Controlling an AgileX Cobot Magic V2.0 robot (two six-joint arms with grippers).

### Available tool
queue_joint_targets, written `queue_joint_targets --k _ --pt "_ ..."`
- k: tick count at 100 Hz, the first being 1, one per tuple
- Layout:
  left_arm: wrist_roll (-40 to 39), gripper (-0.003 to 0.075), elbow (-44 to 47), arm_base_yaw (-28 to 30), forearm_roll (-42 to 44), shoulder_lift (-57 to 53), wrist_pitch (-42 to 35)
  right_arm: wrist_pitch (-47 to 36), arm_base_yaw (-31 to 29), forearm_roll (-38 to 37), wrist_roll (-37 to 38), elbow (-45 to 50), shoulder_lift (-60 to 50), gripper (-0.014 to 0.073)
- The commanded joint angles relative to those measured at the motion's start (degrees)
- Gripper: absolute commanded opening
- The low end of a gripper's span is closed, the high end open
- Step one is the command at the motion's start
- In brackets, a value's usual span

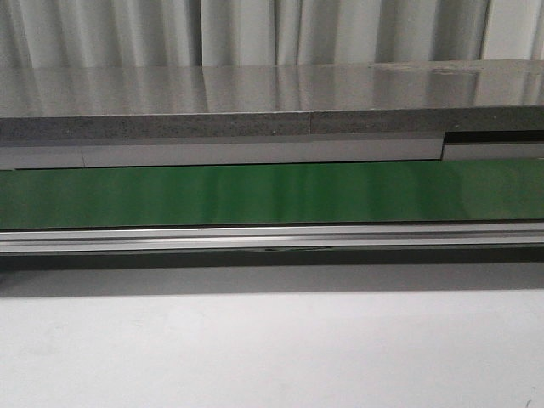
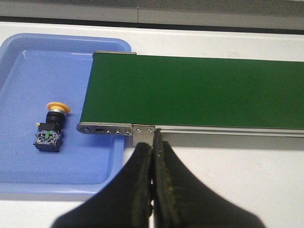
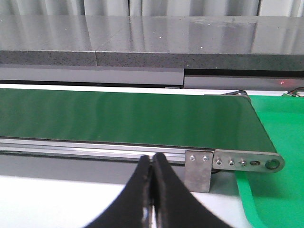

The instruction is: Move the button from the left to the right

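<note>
Left wrist view shows the button [image 2: 51, 128] lying on its side in a blue tray [image 2: 28, 171], just beside the end of the green conveyor belt [image 2: 199, 95], its yellow cap pointing away from the camera. The left gripper [image 2: 153, 156] is closed with nothing between its fingers. The right gripper [image 3: 151, 178] is likewise closed and empty, with a green tray [image 3: 280, 190] past the belt's other end.

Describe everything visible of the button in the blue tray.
The button lies on its side on the floor of the blue tray, touching nothing else. Its round yellow cap points toward the tray's far wall; a silvery collar joins it to a black boxy body with small metallic contacts. No gripper is near it.
</note>
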Motion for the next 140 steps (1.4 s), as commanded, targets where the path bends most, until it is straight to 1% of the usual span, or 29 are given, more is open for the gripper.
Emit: queue_joint_targets --k 1,12,19,26,30,31,33,38,40,43,45,50,55,62,72,81,93,103,109,119,140 --pt "-0.44 -0.002 -2.02 -0.3 -0.67 0.64 -3.4 -4.51 -0.32 -0.66 -0.21 -0.82 -1.05 -0.0066" --pt "-0.44 -0.0014 -2.02 -0.3 -0.67 0.64 -3.4 -4.51 -0.32 -0.66 -0.21 -0.82 -1.05 -0.0066" --pt "-0.44 0.0038 -2.02 -0.3 -0.67 0.64 -3.4 -4.51 -0.32 -0.66 -0.21 -0.82 -1.05 -0.0066" --pt "-0.44 0.0148 -2.02 -0.3 -0.67 0.64 -3.4 -4.51 -0.32 -0.66 -0.21 -0.82 -1.05 -0.0066" --pt "-0.44 0.0237 -2.02 -0.3 -0.67 0.64 -3.4 -4.51 -0.32 -0.66 -0.21 -0.82 -1.05 -0.0066" --pt "-0.44 0.027 -2.02 -0.3 -0.67 0.64 -3.4 -4.51 -0.32 -0.66 -0.21 -0.82 -1.05 -0.0066" --pt "-0.44 0.0304 -2.02 -0.3 -0.67 0.64 -3.4 -4.51 -0.32 -0.66 -0.21 -0.82 -1.05 -0.0066" --pt "-0.44 0.0444 -2.02 -0.3 -0.67 0.64 -3.4 -4.51 -0.32 -0.66 -0.21 -0.82 -1.05 -0.0066" --pt "-0.44 0.0477 -2.02 -0.3 -0.67 0.64 -3.4 -4.51 -0.32 -0.66 -0.21 -0.82 -1.05 -0.0066" --pt "-0.44 0.055 -2.02 -0.3 -0.67 0.64 -3.4 -4.51 -0.32 -0.66 -0.21 -0.82 -1.05 -0.0066" --pt "-0.44 0.0582 -2.02 -0.3 -0.67 0.64 -3.4 -4.51 -0.32 -0.66 -0.21 -0.82 -1.05 -0.0066" --pt "-0.44 0.063 -2.02 -0.3 -0.67 0.64 -4.04 -4.51 -0.32 -0.66 -0.21 -0.82 -1.05 -0.0066" --pt "-0.44 0.064 -2.02 -0.3 -0.67 0.64 -4.3 -4.51 -0.32 -0.66 -0.21 -0.82 -1.05 -0.0066" --pt "-0.44 0.0639 -2.02 -0.3 -0.67 0.64 -4.3 -4.51 -0.32 -0.66 -0.21 -0.82 -1.05 -0.0066" --pt "-0.44 0.0639 -2.02 -0.3 -2.91 0.64 -4.2 -4.51 -0.32 -0.66 -0.21 -0.82 -1.05 -0.0066" --pt "-0.44 0.0639 -2.67 -0.3 -2.76 1.23 -3.24 -4.51 -0.32 -0.66 -0.21 -0.82 -1.05 -0.0066" --pt "-0.44 0.0639 -6.55 -0.3 1.84 4.68 1.63 -4.51 -0.32 -0.66 -0.21 -0.82 -1.05 -0.0066" --pt "-0.44 0.0639 -11.44 -0.07 7.79 10.17 6.88 -4.51 -0.32 -0.66 -0.21 -0.82 -1.05 -0.0066" --pt "-0.54 0.0638 -14.51 0.3 10.13 13.33 8.33 -4.51 -0.32 -0.66 -0.21 -0.82 -1.05 -0.0066" --pt "-0.54 0.0638 -18.79 2.46 11.55 18.89 8.51 -4.51 -0.32 -0.66 -0.21 -0.82 -1.05 -0.0066" --pt "-0.54 0.0638 -25.52 10.03 11.72 29.8 7.97 -4.51 -0.32 -0.66 -0.21 -0.82 -1.05 -0.0066"
